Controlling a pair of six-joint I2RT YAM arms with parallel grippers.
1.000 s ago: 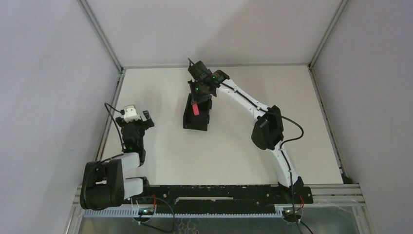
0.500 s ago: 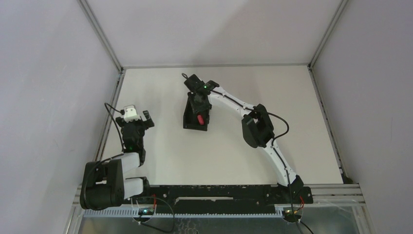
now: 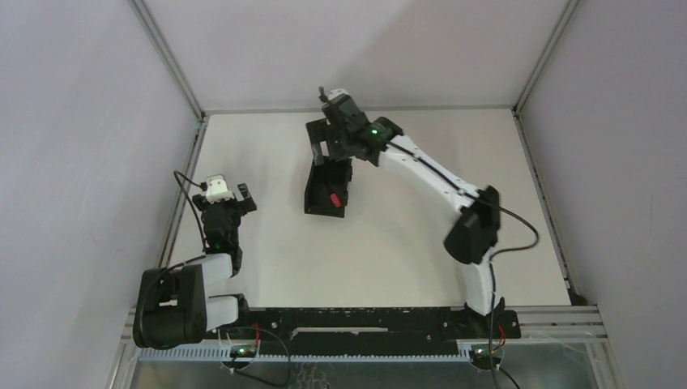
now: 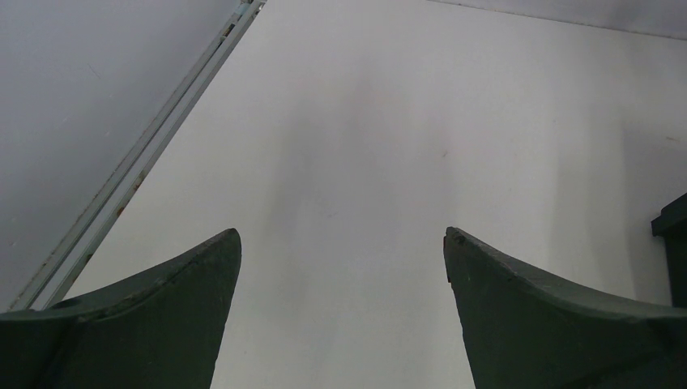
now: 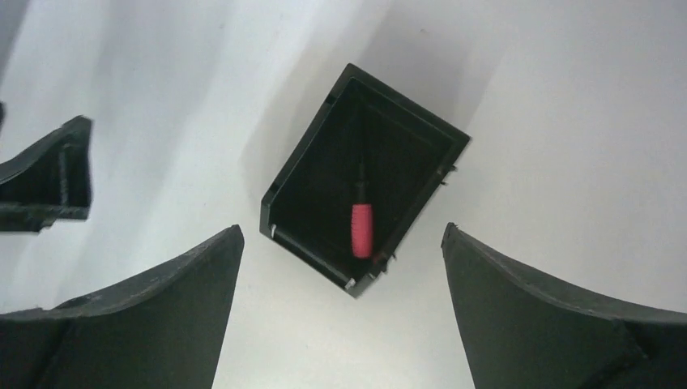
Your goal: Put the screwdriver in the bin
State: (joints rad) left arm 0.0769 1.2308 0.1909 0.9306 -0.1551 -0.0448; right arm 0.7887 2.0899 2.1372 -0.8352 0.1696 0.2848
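Right pincer (image 5: 342,231) gapes wide, empty, above screwdriver (image 5: 361,229) lying in bin (image 5: 310,139).

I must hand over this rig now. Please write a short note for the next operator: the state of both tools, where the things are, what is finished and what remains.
Left tool: open, empty, low over the table near its left edge.
Right tool: open, empty, above the bin.
Screwdriver: lies flat inside the bin, with nothing touching it.
Done: the screwdriver is in the bin.
Left: probably only to bring the right arm back to rest.
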